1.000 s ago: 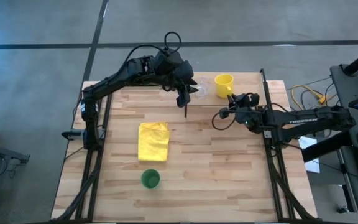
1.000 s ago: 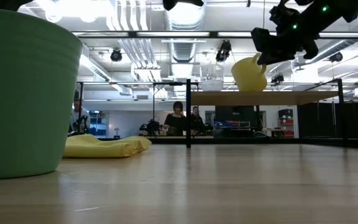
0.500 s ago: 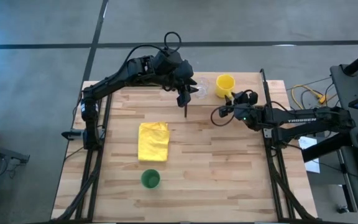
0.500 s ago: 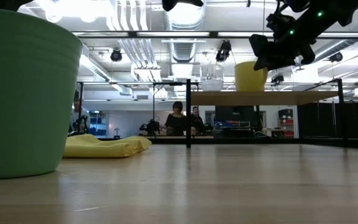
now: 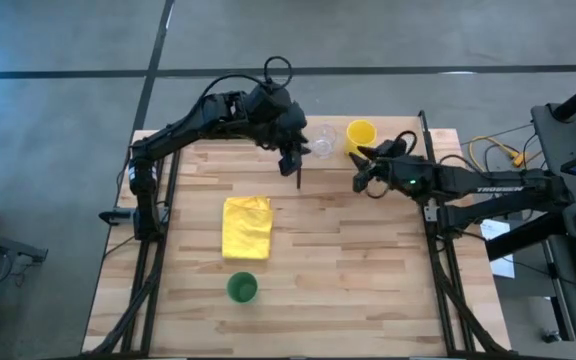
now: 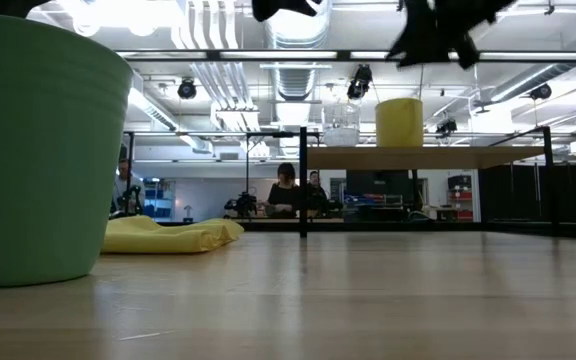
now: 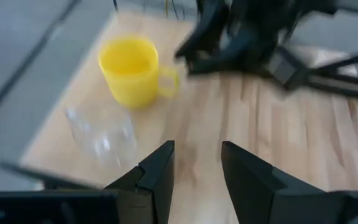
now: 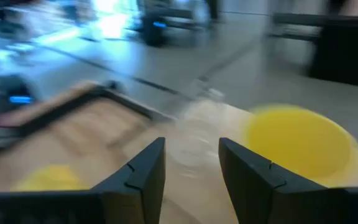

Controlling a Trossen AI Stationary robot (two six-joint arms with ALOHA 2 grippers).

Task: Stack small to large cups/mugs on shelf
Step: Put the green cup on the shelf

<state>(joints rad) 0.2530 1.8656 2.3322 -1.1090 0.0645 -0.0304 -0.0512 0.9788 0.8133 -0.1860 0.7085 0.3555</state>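
Observation:
The yellow mug (image 5: 360, 133) stands upright on the shelf (image 6: 448, 157), its base on the board, with the clear glass cup (image 5: 322, 140) beside it to the left. Both also show in the left wrist view, the mug (image 7: 132, 71) and the glass (image 7: 101, 130). The green cup (image 5: 242, 288) stands on the tabletop near the front edge. My left gripper (image 7: 194, 174) hovers open above the shelf, next to the glass. My right gripper (image 8: 194, 174) is open and empty, above and just right of the mug (image 8: 300, 140).
A folded yellow cloth (image 5: 246, 226) lies on the tabletop between the shelf and the green cup. The shelf's black post (image 6: 302, 180) stands at its left end. People show in the room beyond the table (image 6: 288, 190).
My right gripper held the yellow mug tilted just above the shelf, set it down upright on the board beside the glass, let go and rose clear above it. The mug now stands free. My left gripper has just begun to move.

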